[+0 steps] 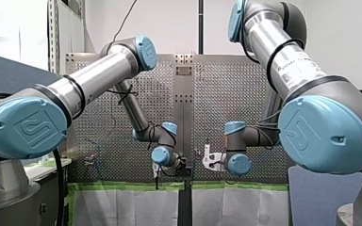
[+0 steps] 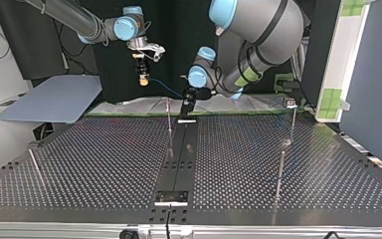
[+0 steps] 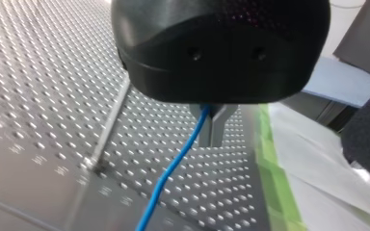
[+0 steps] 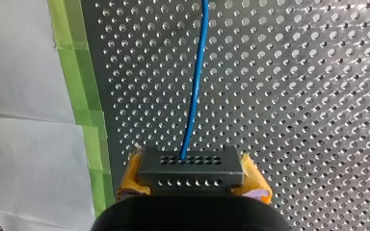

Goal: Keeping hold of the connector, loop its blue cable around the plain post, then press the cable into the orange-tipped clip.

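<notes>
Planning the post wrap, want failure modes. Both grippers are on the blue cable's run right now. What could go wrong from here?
1. My left gripper is shut on the blue cable, not far from the connector held by my right gripper. A mismatched move could tug the connector loose.
2. In the top view a thin post stands close beside my left gripper. Swinging round could knock it.

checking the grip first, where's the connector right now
The connector is clamped in my right pincer, its cable running ahead over the table. In the top view it's held up at the left, near the far edge.
</notes>
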Robot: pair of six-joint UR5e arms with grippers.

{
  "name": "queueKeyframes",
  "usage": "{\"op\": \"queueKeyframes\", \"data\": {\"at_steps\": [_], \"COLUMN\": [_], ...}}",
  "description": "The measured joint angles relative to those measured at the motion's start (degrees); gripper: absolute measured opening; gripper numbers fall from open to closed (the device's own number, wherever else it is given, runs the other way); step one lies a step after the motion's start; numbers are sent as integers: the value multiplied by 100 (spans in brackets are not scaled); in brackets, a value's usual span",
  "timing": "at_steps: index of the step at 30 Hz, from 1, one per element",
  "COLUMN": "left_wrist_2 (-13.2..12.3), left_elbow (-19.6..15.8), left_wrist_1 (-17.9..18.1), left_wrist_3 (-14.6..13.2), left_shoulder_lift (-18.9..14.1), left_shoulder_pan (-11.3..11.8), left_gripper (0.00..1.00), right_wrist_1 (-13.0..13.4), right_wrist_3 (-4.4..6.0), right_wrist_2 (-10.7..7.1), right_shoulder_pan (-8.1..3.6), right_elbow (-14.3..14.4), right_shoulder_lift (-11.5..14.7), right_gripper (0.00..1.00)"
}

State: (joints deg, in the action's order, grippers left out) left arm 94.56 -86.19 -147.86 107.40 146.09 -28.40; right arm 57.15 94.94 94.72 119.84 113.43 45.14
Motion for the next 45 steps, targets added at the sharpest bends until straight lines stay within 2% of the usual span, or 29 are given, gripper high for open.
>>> {"op": "queueKeyframes", "data": {"at_steps": [7, 14, 18, 23, 34, 45], "left_wrist_2": [345, 661, 839, 994, 963, 914], "left_elbow": [-357, -674, -851, -996, -675, -126], "left_wrist_1": [356, 674, 836, 907, 808, 454], "left_wrist_3": [-328, -621, -682, -697, -583, -350], "left_shoulder_lift": [-288, -319, -317, -314, -269, 54], "left_shoulder_pan": [-125, -205, -251, -283, -311, -265], "left_gripper": [0, 0, 0, 0, 0, 0], "right_wrist_1": [-21, -101, -189, -367, -665, -1093], "right_wrist_3": [38, 39, 24, 38, 64, 77], "right_wrist_2": [5, 107, 239, 286, 282, 260], "right_shoulder_pan": [-54, -154, -215, -301, -511, -683], "right_elbow": [-23, -124, -232, -363, -607, -985], "right_shoulder_lift": [0, -5, -10, -15, -32, -40], "right_gripper": [0, 0, 0, 0, 0, 0]}}
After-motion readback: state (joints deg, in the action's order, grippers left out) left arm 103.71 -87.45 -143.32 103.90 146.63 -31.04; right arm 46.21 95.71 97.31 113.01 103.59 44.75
